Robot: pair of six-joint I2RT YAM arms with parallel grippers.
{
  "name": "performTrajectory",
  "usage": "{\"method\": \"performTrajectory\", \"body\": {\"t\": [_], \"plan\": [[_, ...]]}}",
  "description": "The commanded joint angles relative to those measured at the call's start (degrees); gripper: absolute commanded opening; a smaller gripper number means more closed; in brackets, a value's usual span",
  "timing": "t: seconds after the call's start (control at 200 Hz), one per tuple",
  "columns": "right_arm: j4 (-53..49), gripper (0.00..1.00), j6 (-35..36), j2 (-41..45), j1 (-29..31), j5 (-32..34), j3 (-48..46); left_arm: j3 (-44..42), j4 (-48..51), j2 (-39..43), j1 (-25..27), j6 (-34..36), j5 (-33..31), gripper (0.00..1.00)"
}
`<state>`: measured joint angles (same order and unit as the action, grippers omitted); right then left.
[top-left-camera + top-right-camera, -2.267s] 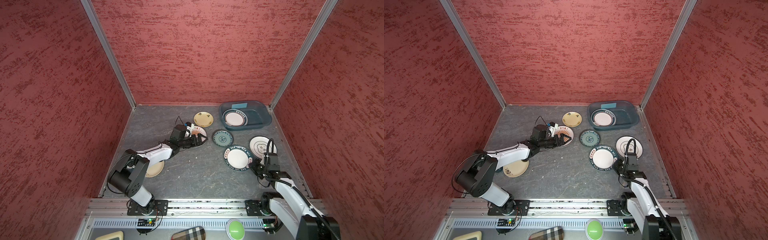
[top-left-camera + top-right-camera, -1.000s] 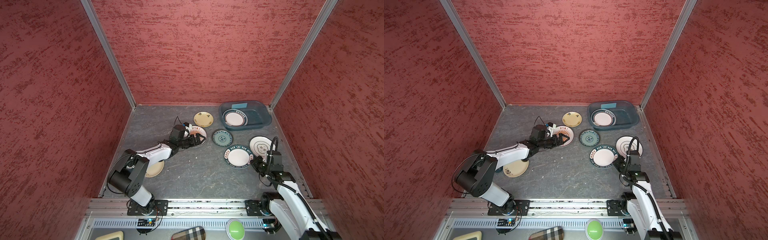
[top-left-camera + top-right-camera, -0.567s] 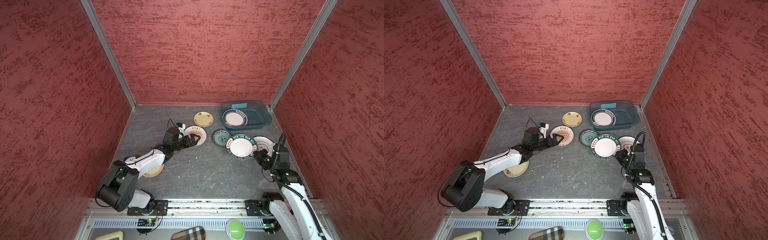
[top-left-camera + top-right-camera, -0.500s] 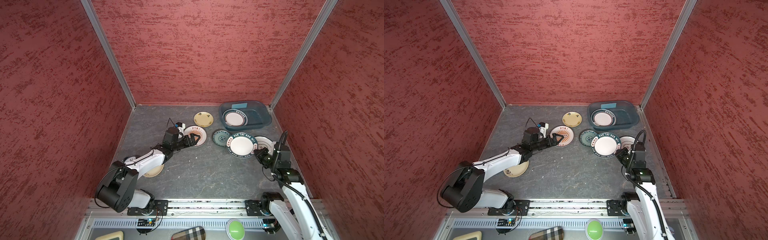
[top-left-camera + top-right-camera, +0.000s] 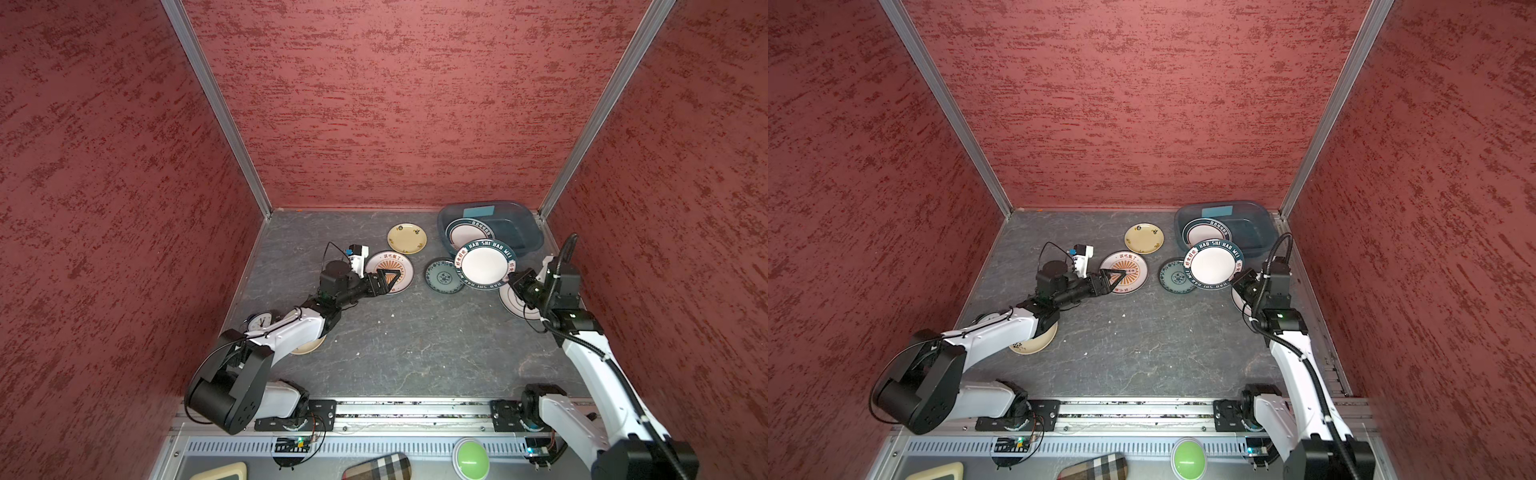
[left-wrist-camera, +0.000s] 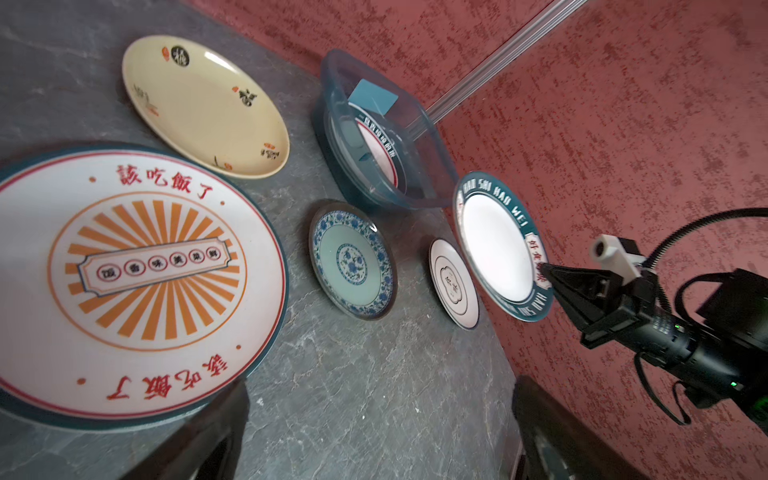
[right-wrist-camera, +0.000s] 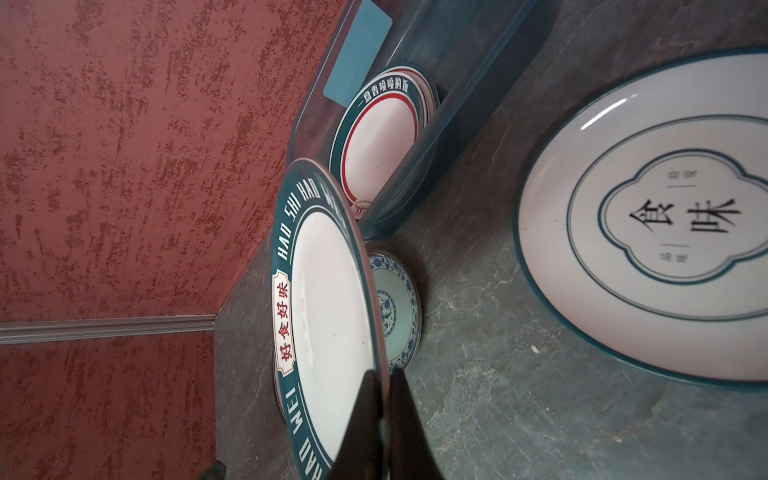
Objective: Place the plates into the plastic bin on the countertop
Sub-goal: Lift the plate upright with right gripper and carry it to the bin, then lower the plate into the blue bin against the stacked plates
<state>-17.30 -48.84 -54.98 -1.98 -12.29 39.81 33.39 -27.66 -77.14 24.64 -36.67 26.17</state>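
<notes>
Your right tool (image 5: 513, 276) pinches the rim of the teal-rimmed plate (image 5: 484, 264), which hangs tilted above the bench (image 5: 415, 340), just beside the plastic bin (image 5: 525, 237). Your left tool (image 5: 388, 277) is spread wide at the near edge of the sunburst plate (image 5: 388, 261).

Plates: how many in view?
7: red-ringed in bin, lettered in right gripper, five on counter: yellow, sunburst, teal, quatrefoil, cream under left arm. Clock-face disc nearby may be another; bin may hide more.
</notes>
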Motion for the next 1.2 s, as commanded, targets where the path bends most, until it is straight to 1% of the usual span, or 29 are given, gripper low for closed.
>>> {"method": "performTrajectory", "body": {"t": [0.0,0.04,0.135,0.155,0.205,0.341,0.456,0.546,0.656,0.832,0.907,0.972,1.042,1.192], "plan": [[9.3,0.00,0.5,-2.9,0.1,2.5,4.1,-2.0,-5.2,1.6,-0.2,0.8,-1.2,0.99],[10.3,0.00,0.9,-4.3,0.1,3.3,4.8,-1.9,-4.8,2.0,-0.2,0.8,-1.8,0.99],[12.3,0.00,2.1,-7.9,0.0,5.7,7.0,0.4,-0.2,2.3,-0.2,2.3,-2.6,0.99],[12.7,0.00,2.4,-8.7,0.0,6.1,7.5,0.8,2.1,2.1,-0.2,2.5,-2.7,0.99],[13.7,0.00,2.7,-10.8,0.0,6.8,8.9,1.5,3.1,1.6,-0.2,2.7,-2.4,0.99],[15.8,0.00,3.5,-17.2,-0.4,5.8,13.4,2.7,2.9,-0.1,-0.3,2.0,-0.2,0.99],[14.7,0.00,5.1,-23.1,-0.8,5.5,19.0,3.6,4.1,-1.1,-0.2,1.6,0.2,0.99],[15.8,0.00,4.9,-27.4,-0.8,5.3,21.9,4.6,5.8,-2.1,-0.2,0.9,0.3,0.99],[17.7,0.00,3.8,-33.3,-0.9,3.8,24.6,6.0,7.3,-3.7,-0.3,-0.3,1.0,0.99],[18.7,0.00,2.5,-42.4,-1.2,1.3,29.0,5.0,4.8,-4.7,-0.7,-2.2,2.0,0.99],[19.0,0.00,1.8,-46.3,-1.5,-0.8,30.6,5.3,5.2,-5.0,-0.8,-2.3,2.2,0.99],[20.4,0.00,0.8,-49.4,-2.0,-3.9,31.5,5.1,4.9,-5.0,-1.0,-2.4,2.3,0.99],[20.8,0.00,0.4,-52.1,-2.2,-5.6,32.6,5.0,4.9,-4.9,-1.2,-2.4,2.3,0.99],[21.0,0.00,-0.2,-55.1,-2.4,-5.7,33.9,4.9,4.7,-5.1,-1.5,-2.5,2.5,0.99]]}}
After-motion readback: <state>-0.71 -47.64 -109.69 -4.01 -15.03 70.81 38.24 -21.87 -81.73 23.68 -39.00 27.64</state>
